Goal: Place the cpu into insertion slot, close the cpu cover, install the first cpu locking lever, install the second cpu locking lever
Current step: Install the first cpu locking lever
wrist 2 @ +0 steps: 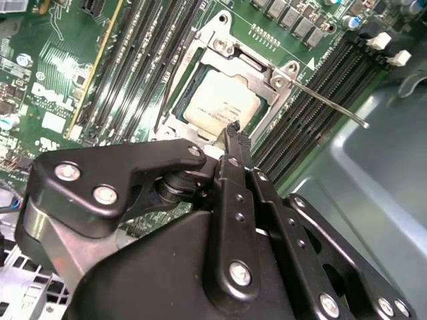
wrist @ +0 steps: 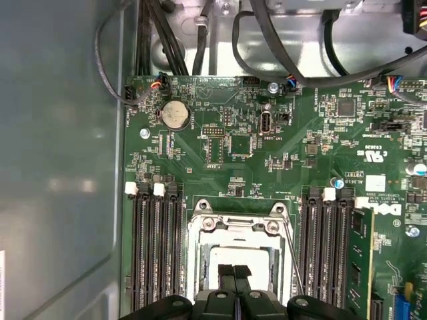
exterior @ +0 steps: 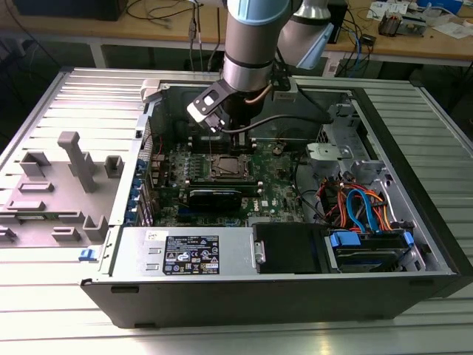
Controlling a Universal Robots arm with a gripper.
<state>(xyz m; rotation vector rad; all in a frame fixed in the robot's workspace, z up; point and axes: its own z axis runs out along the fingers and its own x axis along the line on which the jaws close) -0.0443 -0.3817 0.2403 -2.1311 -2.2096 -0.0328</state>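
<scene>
Starting with exterior view: see gripper [exterior: 235, 140] hanging straight above insertion slot [exterior: 225, 167] inside open case [exterior: 259, 299], arm upright over it. Can't read finger state from here. Places slot mid-board, long black card [exterior: 214, 197] just beside it on the front-wall side, cable bundle [exterior: 362, 207] well apart toward the exterior view's right. Shows free room above slot, with case walls well apart from it all round.

Second wrist view: shows fingers [wrist 2: 233, 180] pressed together, pinching nothing, with gripper [wrist 2: 233, 133] tip at the cpu cover [wrist 2: 265, 107] edge; can't tell touching or just above. Finds cpu [wrist 2: 220, 107] seated flat in slot, metal top up; square, so no long axis, edges parallel to slot rim. Has cover lying down around it, cut-out framing the top. Catches locking lever [wrist 2: 327, 100] as a thin rod angling away from slot, crossing memory slots [wrist 2: 300, 137], free end well clear of rim, not latched down.

First wrist view: looks past fingertips [wrist: 225, 275] onto slot [wrist: 200, 208]. Confirms tips together over cpu [wrist: 240, 257]. Puts lever [wrist: 291, 257] long axis along one slot side, between slot and memory slots [wrist: 327, 247]; tight there. Adds coin cell [wrist: 175, 115] and black cables [wrist: 155, 33] beyond slot's far side, well apart from it.
</scene>
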